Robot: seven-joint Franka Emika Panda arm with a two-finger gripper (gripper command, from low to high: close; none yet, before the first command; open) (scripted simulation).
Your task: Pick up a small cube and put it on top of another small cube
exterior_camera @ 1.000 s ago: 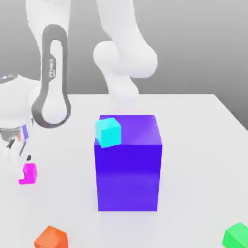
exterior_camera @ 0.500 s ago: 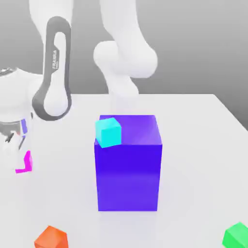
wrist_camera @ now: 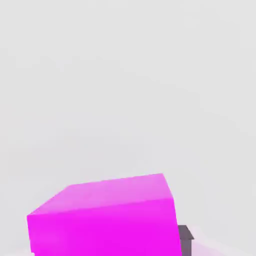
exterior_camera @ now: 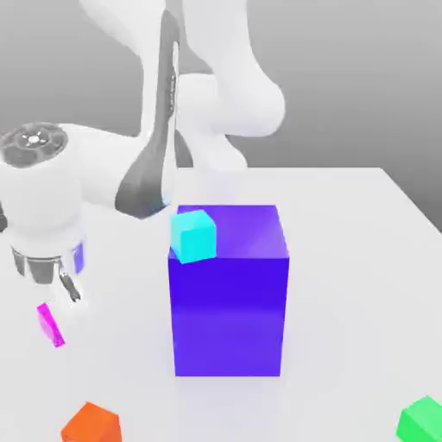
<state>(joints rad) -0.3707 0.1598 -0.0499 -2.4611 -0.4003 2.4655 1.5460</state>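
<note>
- Handling a small magenta cube (exterior_camera: 51, 325): plain, glossy, rigid-looking; judged light and stiff, not fragile, yet likely slippery on its smooth faces.
- Recommending hold on two opposite flat faces, centred, never on edges or corners, since a glossy block may twist or slide under an off-centre pinch.
- Sitting at the exterior view's left, well apart from the big blue-violet block (exterior_camera: 229, 293), showing as a thin tilted sliver just below the gripper (exterior_camera: 57, 304).
- Appearing large and close in the hand view as magenta cube (wrist_camera: 105, 215), with one dark fingertip (wrist_camera: 184, 237) touching its side.
- Clamping at about half opening: jaws pinched onto the magenta cube, nothing else held or touched.
- Appearing lifted clear of the white table (exterior_camera: 345, 224), judging by the tilt; contact with the surface not resolvable with certainty.
- Waiting at the near right corner: green cube (exterior_camera: 423, 419), the stacking target, far across the table from the held piece.
- Resting elsewhere: cyan cube (exterior_camera: 192, 235) on the upper near-left corner of the blue-violet block; orange cube (exterior_camera: 90, 423) near left on the table.
- Anticipating a risk of rotation in the grip during transfer, given the tilt; a level approach advisable before release.
</note>
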